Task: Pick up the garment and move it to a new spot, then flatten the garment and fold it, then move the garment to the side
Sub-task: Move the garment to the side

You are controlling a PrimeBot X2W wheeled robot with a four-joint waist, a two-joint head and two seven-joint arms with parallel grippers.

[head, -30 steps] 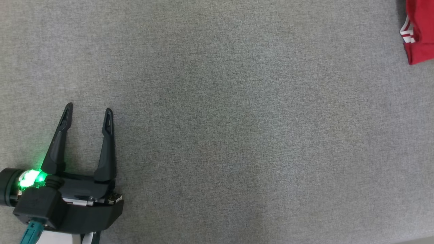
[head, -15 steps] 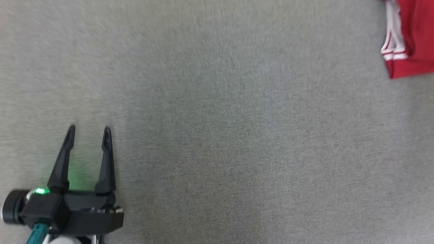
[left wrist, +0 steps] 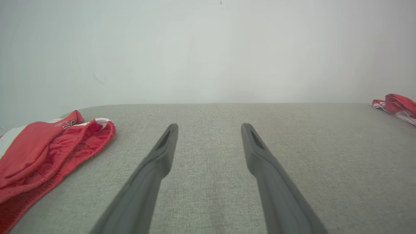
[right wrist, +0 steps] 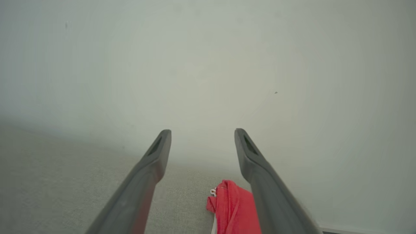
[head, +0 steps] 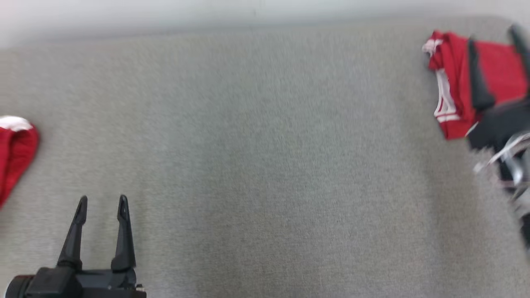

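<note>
Nearest you, at seven o'clock, your left gripper (head: 101, 200) holds its fingers spread over the grey surface (head: 265, 145). Another red garment (head: 14, 153) lies at nine o'clock. Farthest, at two o'clock, your right gripper (head: 492, 35) is spread wide over the folded red garment (head: 453, 82).

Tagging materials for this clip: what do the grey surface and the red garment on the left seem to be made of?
Grey surface: apparently woven upholstery cloth, matte; a fine flecked weave shows. Red garment on the left: seemingly light sports knit or mesh, matte, with dimpled texture and a gathered hem; fibre unclear.
</note>
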